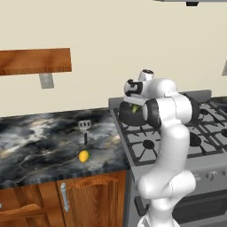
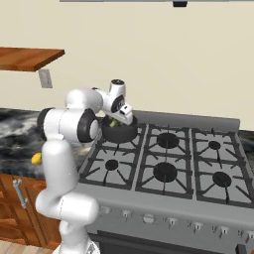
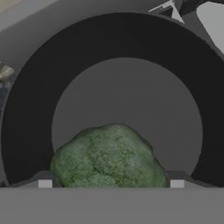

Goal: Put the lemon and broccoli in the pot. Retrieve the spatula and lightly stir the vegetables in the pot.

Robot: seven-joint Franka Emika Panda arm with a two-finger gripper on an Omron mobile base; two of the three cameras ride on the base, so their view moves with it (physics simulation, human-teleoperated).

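The broccoli (image 3: pixel 109 157) sits low in the centre of the hand view, a bumpy dark green floret between the two finger tips (image 3: pixel 45 183) of the tool (image 3: pixel 111 183). The tips stand wide apart, one at each side of the floret. Whether they press on it or merely flank it cannot be told. Its crown faces the camera, so its long axis runs along the line of sight and the stem is hidden.

Behind the broccoli, the pot (image 3: pixel 26 113) appears as a broad dark ring around a flat grey floor, seen from straight above.

In the left base view, the tool (image 1: pixel 135 106) is just right of the frame's centre, over the pot (image 1: pixel 128 116), which stands on the back left burner of the stove (image 1: pixel 177 146). A speck of green, the broccoli (image 1: pixel 135 108), shows at the pot's mouth.

The lemon (image 1: pixel 84 155) lies left of centre in that view, on the dark marbled surface (image 1: pixel 40 142), near its front edge. The spatula (image 1: pixel 85 131) lies just above it in the frame, close by. Its long axis runs up and down the picture, silver slotted head toward the wall, black handle pointing at the lemon.

In the right base view, the tool (image 2: pixel 119 120) is left of centre, over the pot (image 2: pixel 121 133).
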